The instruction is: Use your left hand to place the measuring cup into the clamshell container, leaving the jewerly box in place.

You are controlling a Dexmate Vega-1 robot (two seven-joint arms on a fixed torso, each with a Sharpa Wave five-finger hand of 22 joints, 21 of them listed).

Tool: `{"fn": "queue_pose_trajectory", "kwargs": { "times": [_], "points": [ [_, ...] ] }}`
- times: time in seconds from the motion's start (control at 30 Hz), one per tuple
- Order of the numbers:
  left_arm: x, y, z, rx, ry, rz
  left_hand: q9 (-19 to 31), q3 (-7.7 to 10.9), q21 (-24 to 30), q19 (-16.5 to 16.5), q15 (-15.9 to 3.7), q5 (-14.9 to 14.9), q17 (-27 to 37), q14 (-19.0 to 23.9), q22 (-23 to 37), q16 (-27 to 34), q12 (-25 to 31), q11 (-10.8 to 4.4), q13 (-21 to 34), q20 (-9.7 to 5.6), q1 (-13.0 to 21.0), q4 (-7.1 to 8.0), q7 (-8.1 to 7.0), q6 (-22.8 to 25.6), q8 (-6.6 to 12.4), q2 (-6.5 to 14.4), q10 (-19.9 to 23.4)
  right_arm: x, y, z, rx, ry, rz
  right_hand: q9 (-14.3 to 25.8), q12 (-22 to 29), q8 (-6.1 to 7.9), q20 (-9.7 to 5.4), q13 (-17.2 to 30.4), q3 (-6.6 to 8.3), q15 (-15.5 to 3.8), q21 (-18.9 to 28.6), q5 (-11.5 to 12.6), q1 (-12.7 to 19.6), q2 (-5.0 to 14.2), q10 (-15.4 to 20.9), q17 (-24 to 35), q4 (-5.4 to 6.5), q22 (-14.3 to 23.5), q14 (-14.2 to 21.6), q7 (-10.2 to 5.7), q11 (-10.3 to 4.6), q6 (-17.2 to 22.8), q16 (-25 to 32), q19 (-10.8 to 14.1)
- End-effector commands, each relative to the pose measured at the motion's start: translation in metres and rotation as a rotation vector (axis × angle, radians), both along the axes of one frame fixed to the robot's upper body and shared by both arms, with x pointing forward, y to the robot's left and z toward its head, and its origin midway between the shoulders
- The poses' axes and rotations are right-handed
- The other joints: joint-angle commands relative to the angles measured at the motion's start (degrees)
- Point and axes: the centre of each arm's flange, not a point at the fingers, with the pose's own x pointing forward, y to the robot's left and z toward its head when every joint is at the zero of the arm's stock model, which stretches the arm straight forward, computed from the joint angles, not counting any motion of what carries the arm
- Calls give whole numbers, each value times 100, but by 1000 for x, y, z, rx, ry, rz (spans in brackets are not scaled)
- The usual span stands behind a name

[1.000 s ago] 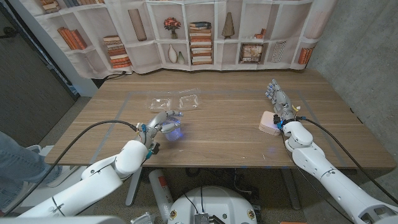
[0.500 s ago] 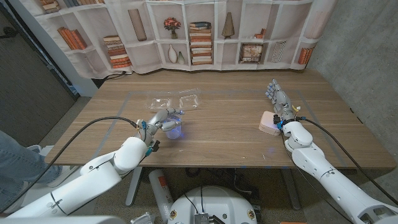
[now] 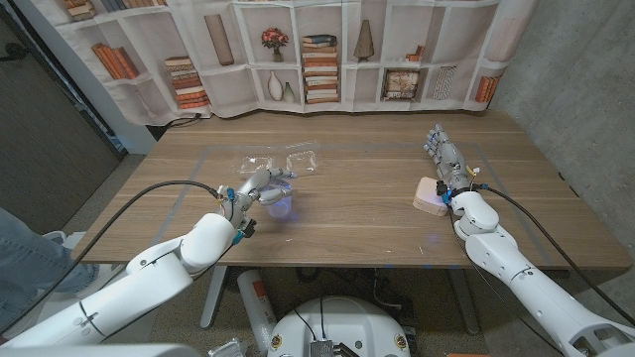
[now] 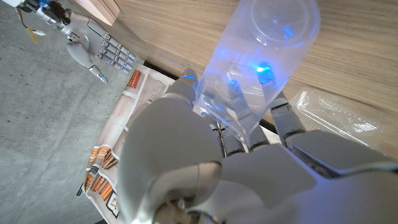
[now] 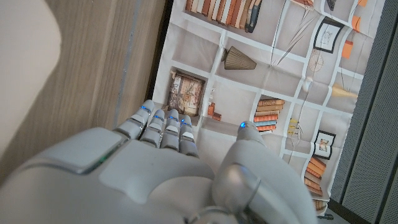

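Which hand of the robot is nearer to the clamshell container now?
Left. The left hand, holding the measuring cup, is just in front of the clamshell container. The right hand stands far across the table, beside the jewelry box.

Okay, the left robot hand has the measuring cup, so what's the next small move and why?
Probably carry the measuring cup a little farther away from the robot, toward the clamshell container. The left robot hand grips the clear cup, but it sits short of the open container, which lies beyond it on the table. The jewelry box sits far off beside the right robot hand.
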Motion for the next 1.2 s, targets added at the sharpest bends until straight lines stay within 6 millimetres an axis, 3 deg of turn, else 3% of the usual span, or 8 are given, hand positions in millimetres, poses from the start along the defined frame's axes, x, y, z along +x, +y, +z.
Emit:
{"fn": "queue_pose_trajectory", "kwargs": {
  "times": [0.03, 1.2],
  "points": [
    [-6, -5, 9, 5, -27, -27, 28, 93, 37, -31, -23, 24, 17, 39, 15, -4, -30, 2, 18, 3, 171, 51, 33, 27, 36, 218, 43, 1, 0, 9, 2, -19, 1, 18, 12, 18, 22, 21, 24, -25, -11, 3, 10, 17, 54, 27, -32, 10, 56, -11, -11, 35, -20, 49],
    [-15, -9, 20, 29, -15, -128, 49, 141, 146, -88, -34, 44, 77, 68, -10, -49, -71, -9, 87, 2, 94, 66, 39, 31, 54, 188, 62, -8, -3, 14, -30, -28, -2, 18, 15, 20, 4, 21, 22, -52, -63, 1, 10, 24, 71, 25, -52, 12, 75, 7, -16, 48, -19, 81]
  ]
}}
